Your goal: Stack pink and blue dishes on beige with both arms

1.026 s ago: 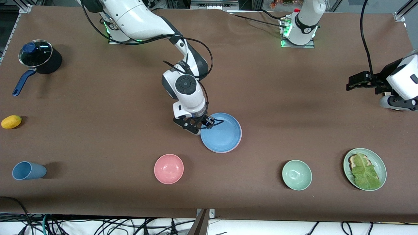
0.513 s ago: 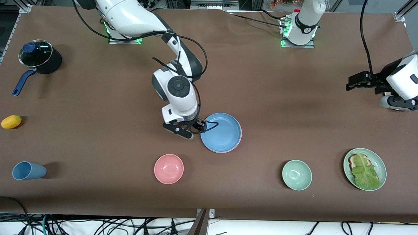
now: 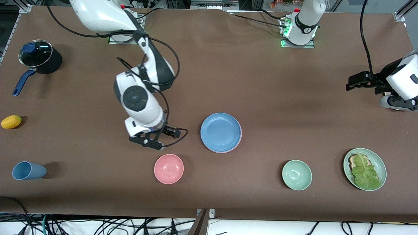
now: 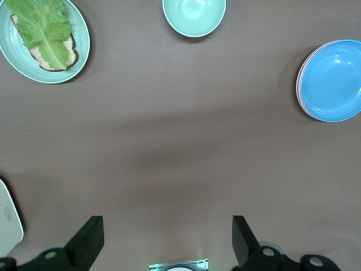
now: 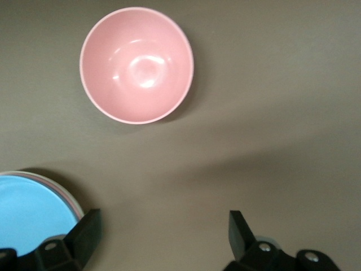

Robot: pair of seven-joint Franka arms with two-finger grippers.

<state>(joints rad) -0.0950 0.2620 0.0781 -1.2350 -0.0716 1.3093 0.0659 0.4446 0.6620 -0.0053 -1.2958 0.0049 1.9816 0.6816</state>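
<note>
1. Over bare brown table (image 3: 261, 81), the right gripper (image 3: 156, 141) is hanging with its jaws spread wide and nothing between them, apart from the plates and near the pink bowl (image 3: 168, 168).
2. Toward the left arm's end of the table, the left gripper (image 3: 354, 81) is waiting in the air, its jaws likewise released and empty, as the left wrist view shows.
3. Near the table's middle, the light blue plate (image 3: 221, 132) is lying on top of the stack; a thin pink plate (image 4: 299, 84) rim is peeking out beneath it. The beige plate cannot be made out under them.
4. Nearer the front camera, the pink bowl, a green bowl (image 3: 297, 175) and a green plate with lettuce (image 3: 364, 169) are sitting in a row.
5. Toward the right arm's end, a blue cup (image 3: 28, 170) is lying on its side, with a yellow fruit (image 3: 11, 121) and a lidded pot (image 3: 38, 57) farther back.
</note>
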